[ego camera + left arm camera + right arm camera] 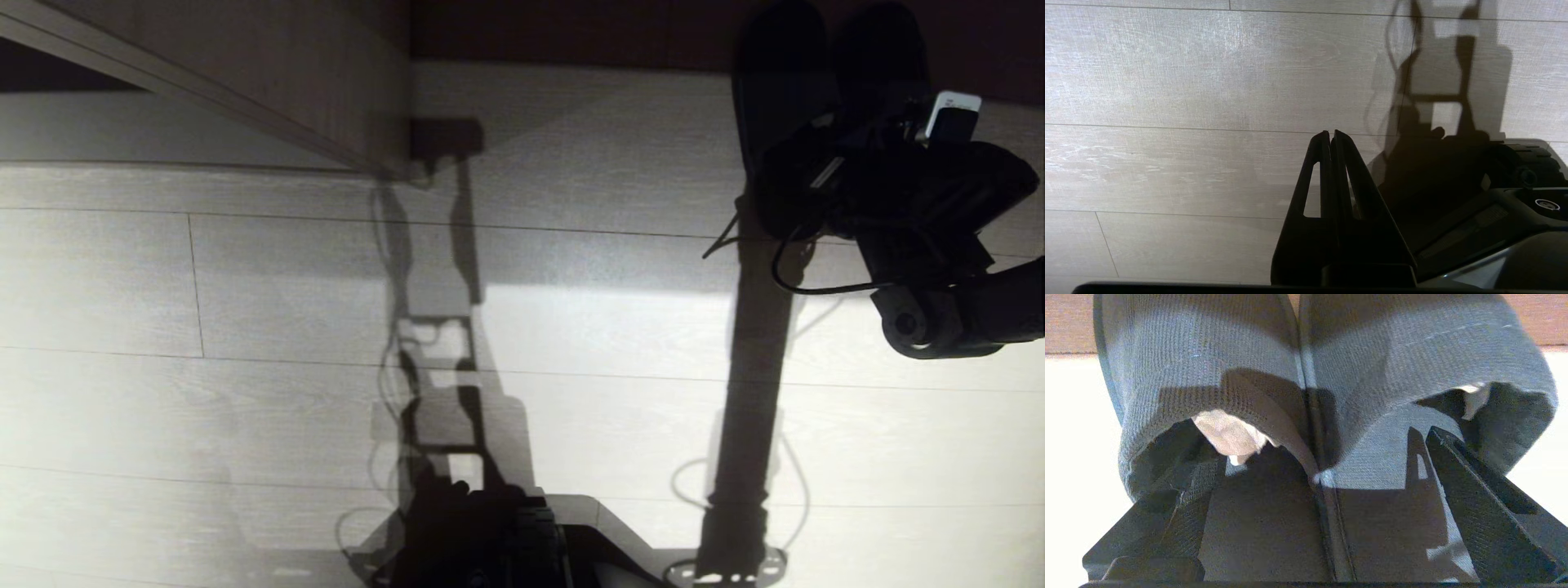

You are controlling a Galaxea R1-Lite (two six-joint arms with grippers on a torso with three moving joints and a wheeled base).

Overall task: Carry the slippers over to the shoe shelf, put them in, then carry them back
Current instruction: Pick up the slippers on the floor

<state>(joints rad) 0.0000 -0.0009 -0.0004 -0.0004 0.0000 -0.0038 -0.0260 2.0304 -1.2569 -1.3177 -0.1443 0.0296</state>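
Note:
The two black slippers [784, 73] lie side by side on the floor beside the shoe shelf [571, 106], toes on a dark brown strip. My right gripper [1316, 437] is at their open heels, jaws open wide. One finger [1167, 490] reaches into the left slipper [1200, 367] and the other finger [1470, 473] into the right slipper [1412, 355], with their adjoining inner sides between the fingers. A pale scrap [1229, 435] shows inside the left opening. My left gripper [1329, 132] hangs shut over the floor beside my base, holding nothing.
The shelf's upright side [326, 90] stands left of the slippers, with a compartment beyond it. Pale floorboards [204, 327] stretch in front of the shelf. My base [522, 539] is at the near edge, and a loose cable [800, 282] hangs under the right wrist.

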